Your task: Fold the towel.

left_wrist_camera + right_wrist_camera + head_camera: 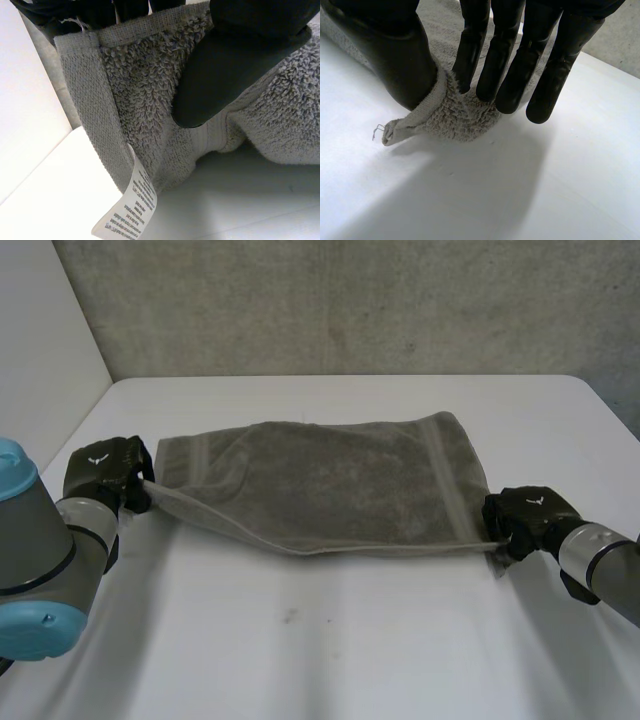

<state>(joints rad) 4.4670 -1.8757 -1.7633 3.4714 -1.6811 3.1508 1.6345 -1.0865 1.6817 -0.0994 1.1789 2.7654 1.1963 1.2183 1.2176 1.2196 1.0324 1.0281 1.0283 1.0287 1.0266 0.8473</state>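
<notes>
The left hand (105,475) is pinching the near left corner of the towel (330,485), its thumb pressing the pile against fingers set behind the hem. A white care label (127,210) is hanging just below that corner. The right hand (525,518) is pinching the towel's near right corner, thumb and fingers closing on a small bunch of cloth just above the table (320,640).

Between the two corners, the towel's near hem is sloping down from the higher left hand to about its middle, then running nearly flat to the right hand. Beyond the hem, the body of the towel is lying on the table with its far edge resting flat.

The step in hand appears to be carrying the near edge over to the far edge. To do it well, both hands should be travelling together at equal height and drawing the hem taut. They should be setting near corners squarely on far corners before letting go. The right hand's slight hold looks the likelier to slip.
</notes>
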